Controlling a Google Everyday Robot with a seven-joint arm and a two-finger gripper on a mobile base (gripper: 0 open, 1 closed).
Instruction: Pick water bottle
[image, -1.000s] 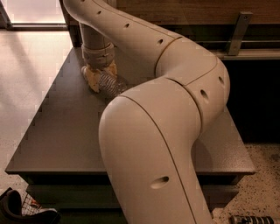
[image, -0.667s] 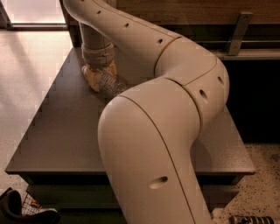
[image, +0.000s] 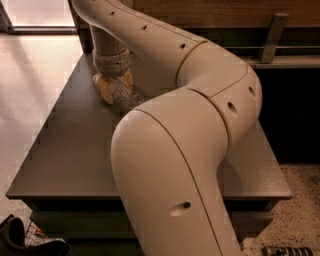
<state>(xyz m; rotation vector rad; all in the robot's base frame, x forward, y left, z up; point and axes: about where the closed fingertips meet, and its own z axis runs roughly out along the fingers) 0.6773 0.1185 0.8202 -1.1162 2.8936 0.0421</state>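
Far left, pale floor (image: 30, 90) runs alongside; down at 7 o'clock a dark object (image: 15, 237) sits on it, below the corner. Now the worktop (image: 75, 150); its left edge slants from 11 o'clock down to 8 o'clock, and its near edge crosses the foot of the view. A broad stretch of dark surface lies between those edges and the tool (image: 114, 89). The tool is down on the worktop near the far-left corner, set over one end of the water bottle (image: 128, 96); whether it has closed on it, I cannot tell. The bottle lies on its side, its clear ribbed body pointing out toward the tool's 4 o'clock and touching the surface. The big cream arm (image: 200, 100) sweeps over the middle, hiding much of the worktop. The right edge shows at 3 o'clock with speckled floor beside it; a metal bracket (image: 272, 35) stands at 1 o'clock.
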